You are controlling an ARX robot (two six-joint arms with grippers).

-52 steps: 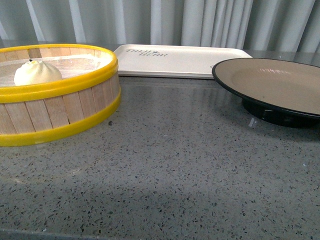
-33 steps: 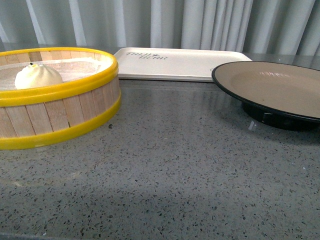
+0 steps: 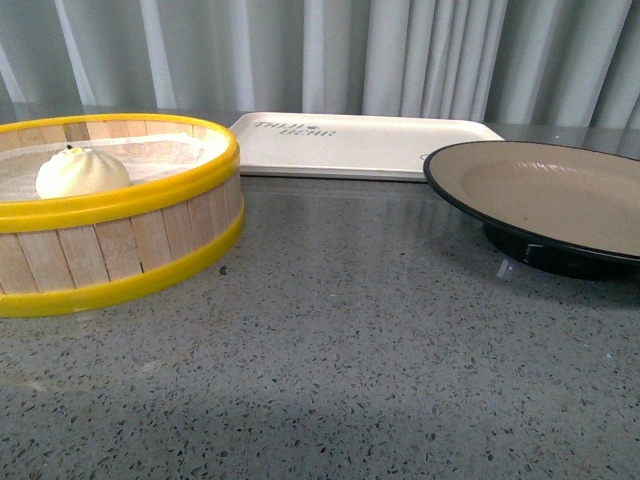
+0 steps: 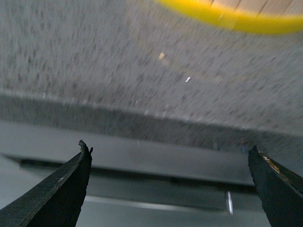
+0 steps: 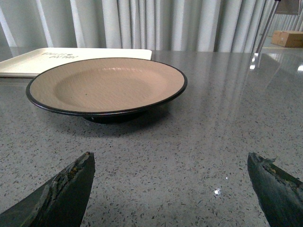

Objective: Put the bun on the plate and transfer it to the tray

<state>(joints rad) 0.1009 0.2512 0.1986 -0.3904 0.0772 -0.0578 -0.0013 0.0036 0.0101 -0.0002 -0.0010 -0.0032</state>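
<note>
1. Looking through the front camera, I see the bun (image 3: 82, 172) sitting inside the wooden steamer basket (image 3: 130, 235), which has yellow bands. The bun is toward the basket's left side.
2. The basket stands on the left of the speckled grey surface (image 3: 350, 370).
3. The plate (image 3: 545, 185) stands on the right of the surface, level on its black foot and well apart from the basket and the bun.
4. The tray (image 3: 370, 140) lies flat at the back, behind the gap between basket and plate. The plate's rim overlaps the tray's right corner in this view, and I cannot tell whether they touch.
5. My left claw (image 4: 168, 146) is spread wide. Its wrist picture is blurred, but between the two dark fingers I make out the surface's edge, and beyond it a piece of the basket's yellow lower band.
6. My right claw (image 5: 170, 158) is also spread wide and sits low over the surface. It faces the plate from near by, with only grey surface between its fingers. The tray shows behind the plate.
</note>
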